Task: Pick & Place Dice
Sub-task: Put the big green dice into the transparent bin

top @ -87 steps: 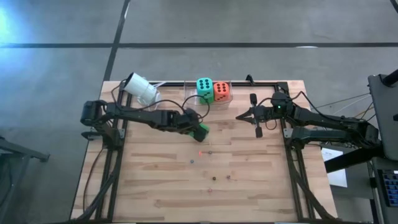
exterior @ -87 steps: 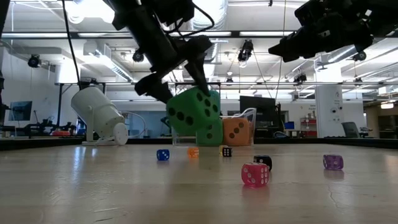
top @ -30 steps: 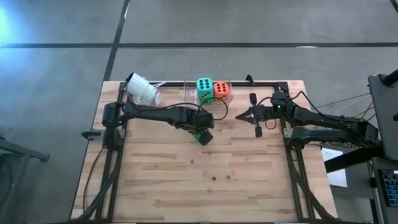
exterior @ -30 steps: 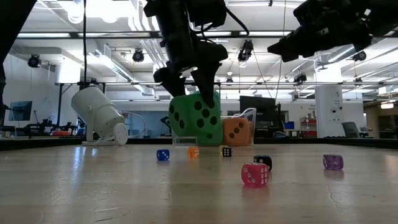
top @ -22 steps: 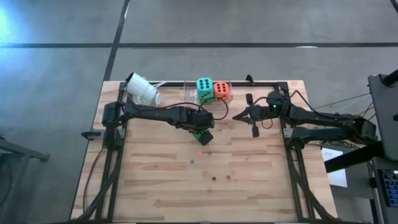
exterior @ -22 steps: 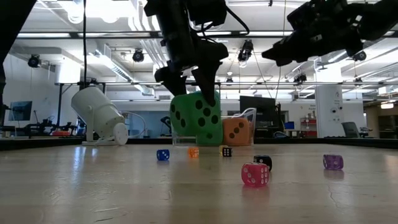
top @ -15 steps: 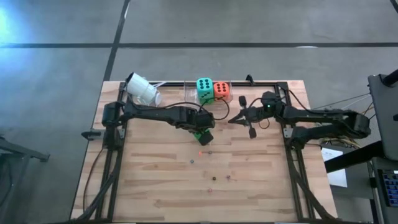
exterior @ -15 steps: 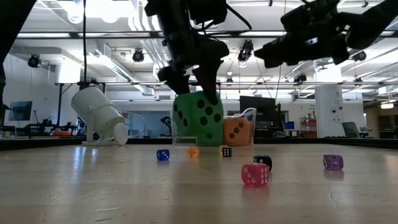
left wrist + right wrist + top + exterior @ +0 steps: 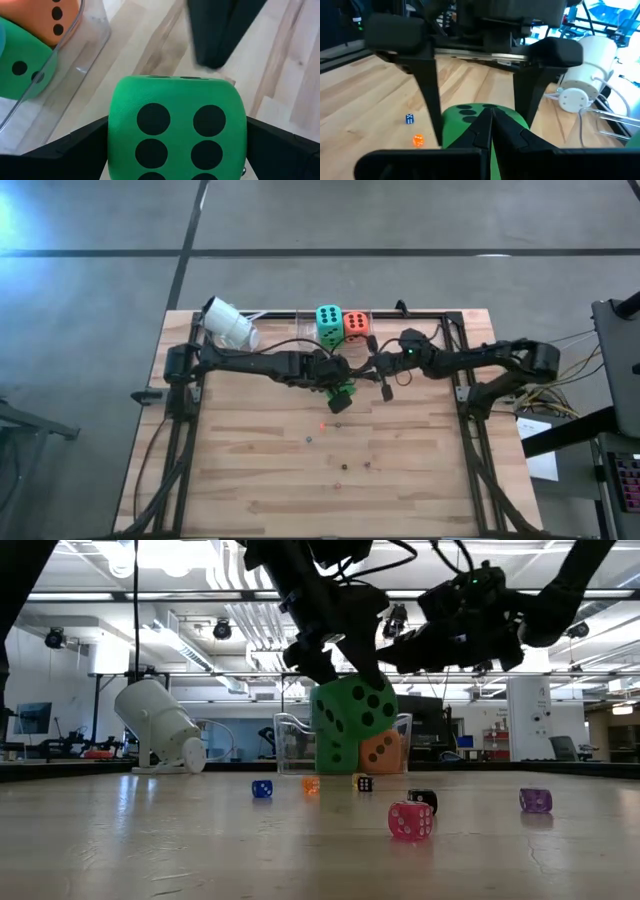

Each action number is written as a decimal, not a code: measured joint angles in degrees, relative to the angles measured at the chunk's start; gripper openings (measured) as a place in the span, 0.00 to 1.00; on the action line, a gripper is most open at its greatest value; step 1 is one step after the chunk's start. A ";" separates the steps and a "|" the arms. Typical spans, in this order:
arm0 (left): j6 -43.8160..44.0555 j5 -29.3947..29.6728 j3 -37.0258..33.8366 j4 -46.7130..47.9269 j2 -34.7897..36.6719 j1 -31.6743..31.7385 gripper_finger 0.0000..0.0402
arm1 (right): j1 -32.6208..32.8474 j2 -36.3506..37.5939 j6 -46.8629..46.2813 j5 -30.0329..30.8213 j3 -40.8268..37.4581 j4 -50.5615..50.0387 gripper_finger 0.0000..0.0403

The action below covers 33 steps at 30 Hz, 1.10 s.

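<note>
My left gripper (image 9: pixel 338 387) holds a green die (image 9: pixel 357 718) near the table's middle, just in front of the clear container (image 9: pixel 310 332). My right gripper (image 9: pixel 358 370) is shut and hangs in the air close beside that die, on its right. Its tips (image 9: pixel 487 116) point at the die, and I cannot tell whether they touch it. The teal die (image 9: pixel 328 320) and the orange-red die (image 9: pixel 356 326) sit in the container. Several tiny dice (image 9: pixel 410 820) lie on the wood nearer the front. My left gripper pinches the green die between its two fingers, one finger (image 9: pixel 75 145) on each of two opposite faces (image 9: pixel 116 135). The fingers (image 9: pixel 322 662) come from above, pointing down. The die hangs below them, tilted and lifted clear of the table.
A white device with a cord stands at the far left corner. The container's clear wall (image 9: pixel 403 730) stands just behind the held die. Tiny dice are scattered over the table's middle (image 9: pixel 323 423), among them a purple one (image 9: pixel 535 800) and a blue one (image 9: pixel 261 788).
My left gripper has carried the green die a little toward the table's right edge and upward, and the die has tipped. My right gripper has swung from the right side toward the table's left, up to the held die.
</note>
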<state>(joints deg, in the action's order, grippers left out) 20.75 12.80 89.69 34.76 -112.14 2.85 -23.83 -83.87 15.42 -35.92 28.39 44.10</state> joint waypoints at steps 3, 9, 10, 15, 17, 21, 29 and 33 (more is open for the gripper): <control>0.00 0.00 0.00 -0.36 0.00 0.00 1.00 | -0.04 -2.07 0.36 0.02 1.30 -0.21 0.02; 0.02 0.00 -0.04 -1.38 -0.93 0.02 1.00 | 0.72 -3.79 1.41 -0.04 3.52 -0.52 0.02; 0.02 -0.02 -0.04 -1.90 -1.11 0.02 1.00 | 0.96 -3.92 1.60 -0.02 3.75 -0.49 0.02; 0.02 0.00 -0.13 -3.36 -1.18 0.13 1.00 | 2.00 -4.40 3.34 -0.04 4.02 -2.28 0.02; -0.03 -0.13 -0.13 -3.55 -1.16 0.21 1.00 | 2.21 -4.34 4.47 -0.02 4.03 -4.31 0.02; -1.61 -0.20 -0.15 -4.23 -1.16 0.26 1.00 | 2.21 -3.80 4.74 -0.07 4.04 -6.67 0.02; -3.05 -0.07 -0.19 -5.87 -1.27 0.39 1.00 | 2.19 -3.63 4.73 0.12 4.03 -10.92 0.02; -3.46 0.24 -0.49 -8.25 -1.27 0.59 1.00 | 2.21 -3.20 4.71 0.13 3.97 -10.25 0.02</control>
<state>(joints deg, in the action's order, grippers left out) 17.29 13.04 89.20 26.51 -113.40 3.44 -21.63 -87.07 20.13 -35.79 32.36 33.84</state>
